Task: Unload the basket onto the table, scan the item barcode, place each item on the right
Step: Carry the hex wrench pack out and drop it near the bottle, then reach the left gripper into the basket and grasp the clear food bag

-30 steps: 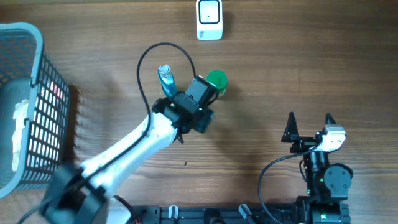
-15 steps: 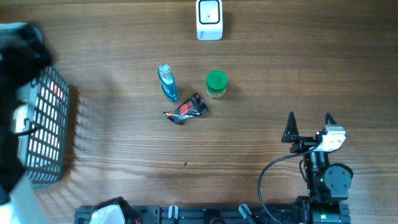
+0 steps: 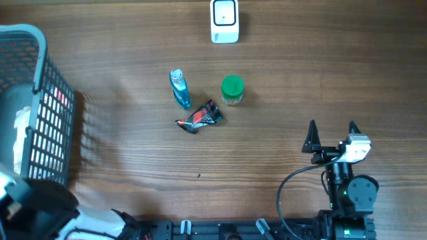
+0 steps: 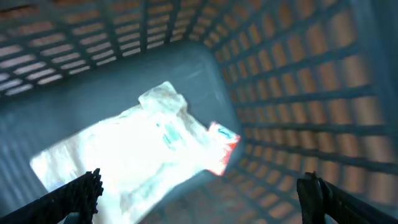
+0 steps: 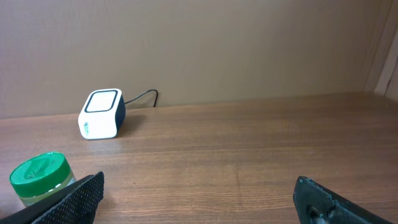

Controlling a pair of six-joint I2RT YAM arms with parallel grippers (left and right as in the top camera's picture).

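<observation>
While the left gripper (image 4: pixel 202 180) is positioned released above the white packet (image 4: pixel 124 155) in the basket (image 4: pixel 292 74), the right gripper (image 3: pixel 331 135) is likewise seen released, empty.

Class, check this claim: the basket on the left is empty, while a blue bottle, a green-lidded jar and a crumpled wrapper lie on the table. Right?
Not quite. The basket is not empty: the left wrist view shows a white packet lying in it. The blue bottle, green-lidded jar and crumpled wrapper do lie on the table.
</observation>
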